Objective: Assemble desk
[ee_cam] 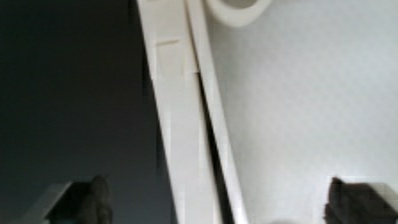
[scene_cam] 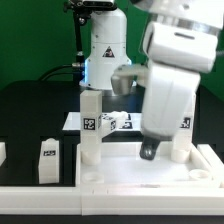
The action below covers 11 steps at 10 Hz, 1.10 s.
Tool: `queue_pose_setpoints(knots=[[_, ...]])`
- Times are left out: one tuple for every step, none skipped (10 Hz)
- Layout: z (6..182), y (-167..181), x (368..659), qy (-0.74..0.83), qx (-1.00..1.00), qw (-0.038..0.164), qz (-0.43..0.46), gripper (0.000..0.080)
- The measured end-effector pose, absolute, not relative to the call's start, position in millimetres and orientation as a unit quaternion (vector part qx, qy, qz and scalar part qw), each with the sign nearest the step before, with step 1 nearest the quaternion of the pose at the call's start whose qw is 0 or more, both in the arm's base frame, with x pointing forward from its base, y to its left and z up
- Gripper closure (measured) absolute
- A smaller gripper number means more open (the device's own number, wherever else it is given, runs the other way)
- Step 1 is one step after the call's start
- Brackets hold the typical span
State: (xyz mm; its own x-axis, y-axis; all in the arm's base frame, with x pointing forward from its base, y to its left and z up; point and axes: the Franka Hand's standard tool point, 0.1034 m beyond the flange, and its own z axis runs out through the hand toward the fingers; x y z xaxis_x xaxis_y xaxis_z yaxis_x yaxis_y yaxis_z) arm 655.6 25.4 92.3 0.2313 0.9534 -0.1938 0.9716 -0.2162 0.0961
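The white desk slab lies flat at the front of the table. One tagged white leg stands upright at the slab's corner on the exterior view's left. A second leg stands at the right, partly hidden by the arm. My gripper hangs just above the slab between them. In the wrist view its dark fingertips stand wide apart around my gripper's centre, open, with nothing held. The slab and its edge pass below them. A round socket shows at one end.
A loose tagged leg lies on the black table at the exterior view's left, another white piece at the frame's edge. A small tagged block lies behind the slab. A long white rail runs beside the slab's edge. The robot base stands behind.
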Motion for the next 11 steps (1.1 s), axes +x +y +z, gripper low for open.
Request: queue_pose_setpoints(knots=[[91.6,22,654,0.564,0.819,0.102,-0.037,0.0158],[90.1,22,653,0.527,0.843,0.103,-0.034,0.0158],[90.1,22,653,0.496,0.862,0.104,-0.03,0.0151],[90.8,22,653,0.47,0.876,0.104,-0.027,0.0151],[103.3,15,650,0.441,0.892,0.092,-0.032,0.015],[127.4,7,644,0.421,0.902,0.088,-0.038,0.015],[146.6,3,633,0.379,0.921,0.085,-0.029,0.015],[154.2,-2,619,0.328,0.941,0.081,-0.024,0.015],[151.6,-2,616,0.299,0.951,0.081,-0.023,0.015],[149.0,-1,618,0.287,0.954,0.082,-0.024,0.015],[148.9,0,618,0.245,0.966,0.081,-0.02,0.015]])
